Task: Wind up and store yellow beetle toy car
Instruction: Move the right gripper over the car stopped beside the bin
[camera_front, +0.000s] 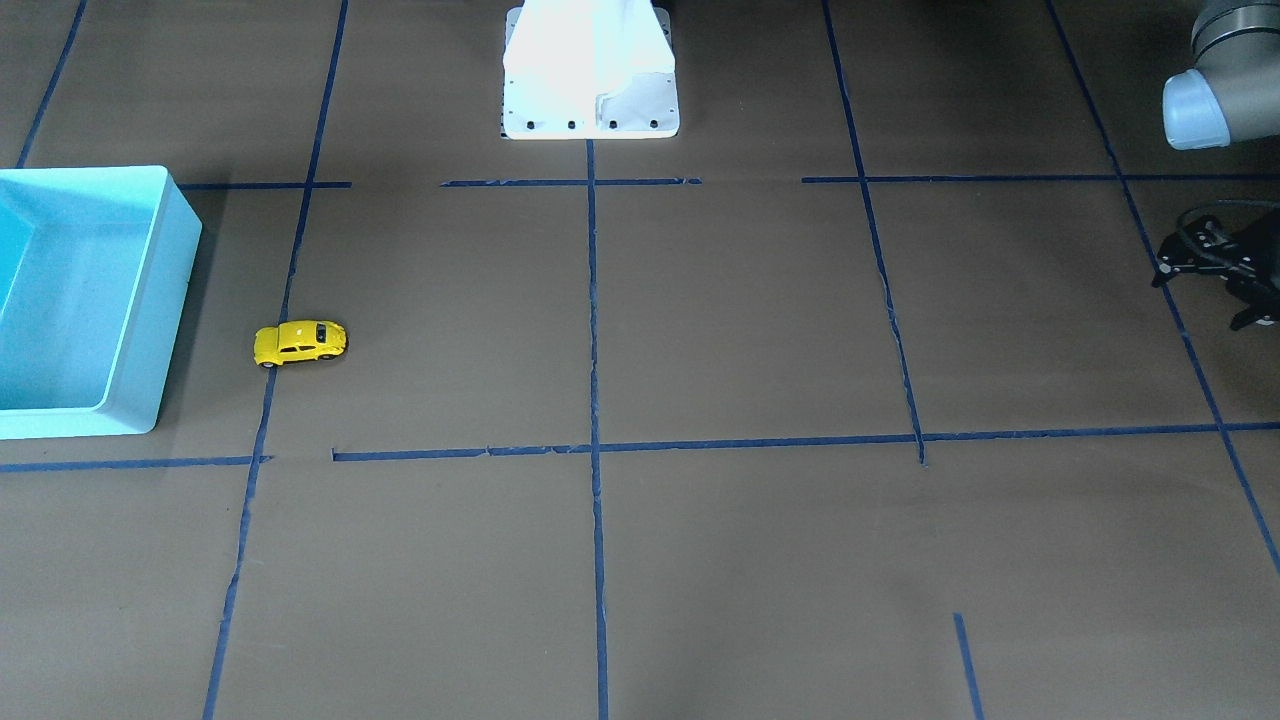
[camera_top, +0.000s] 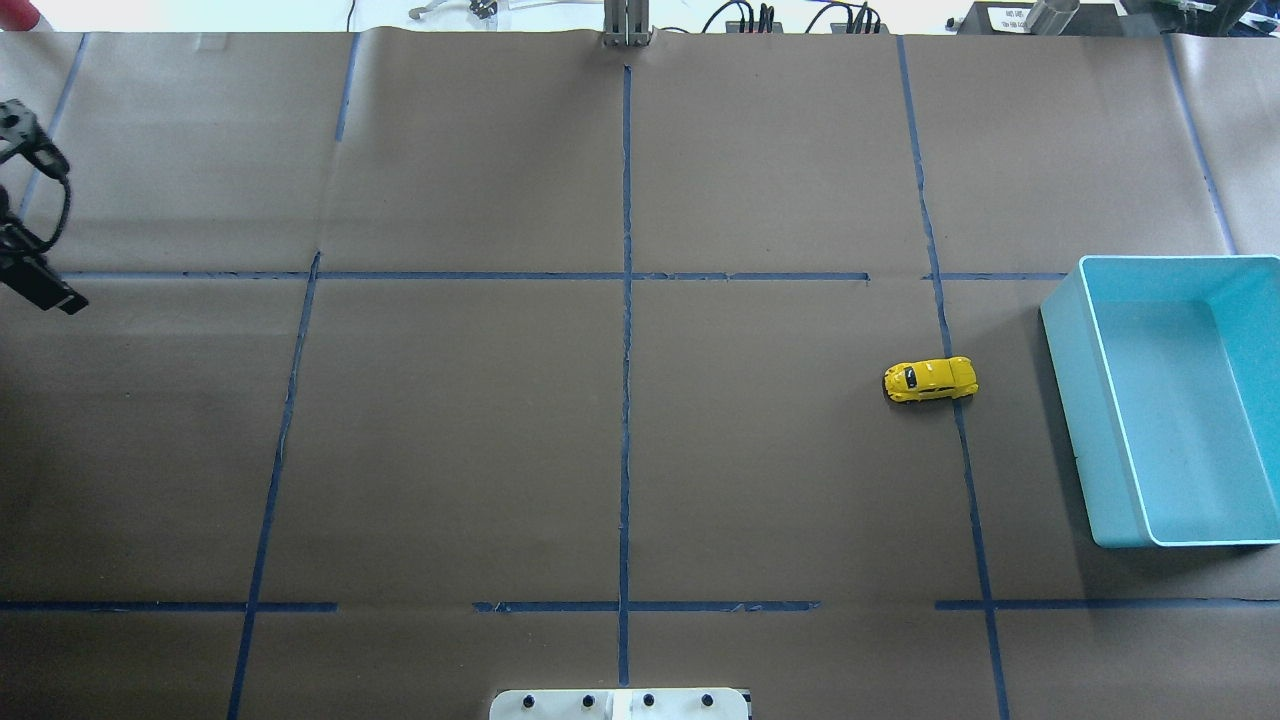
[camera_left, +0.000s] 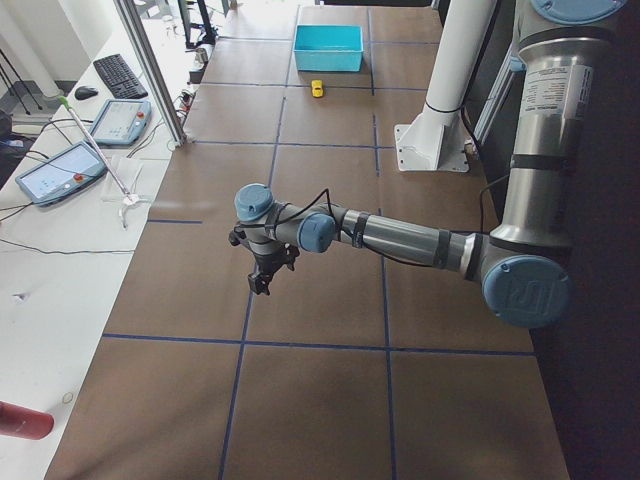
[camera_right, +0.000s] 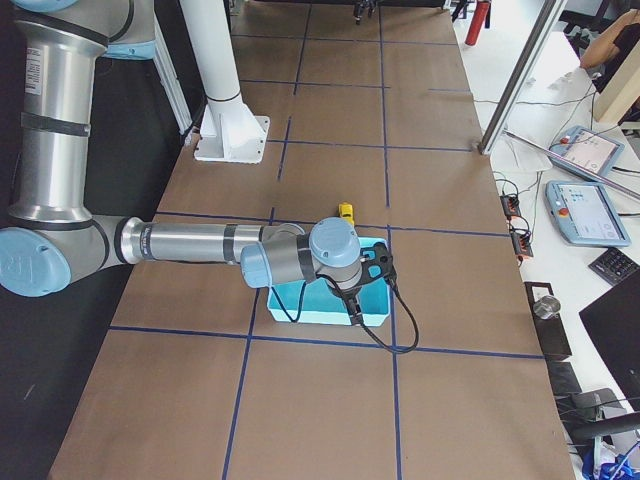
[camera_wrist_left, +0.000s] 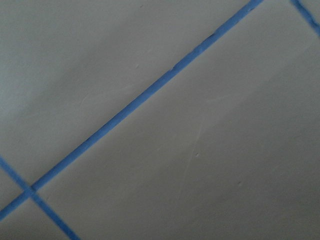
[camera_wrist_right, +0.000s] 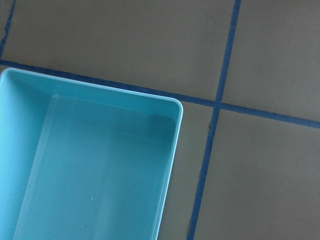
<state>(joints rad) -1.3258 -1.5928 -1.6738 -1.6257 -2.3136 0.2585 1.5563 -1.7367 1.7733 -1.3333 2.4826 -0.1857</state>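
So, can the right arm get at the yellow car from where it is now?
Probably yes. The car stands in the open on the table, apart from the bin, nothing over it. The right arm hangs near the bin, on the car's side of the table.

The tabletop (camera_top: 450, 450) is covered in matt brown paper, faintly creased, with slightly shiny blue tape lines (camera_top: 626, 400) stuck across it. The yellow beetle toy car (camera_top: 929, 380) has a glossy painted shell, and the light blue bin (camera_top: 1090, 420) is smooth plastic with a soft sheen. The left arm (camera_left: 400, 240) shows brushed silver metal tubes and smooth blue-grey plastic joint caps.
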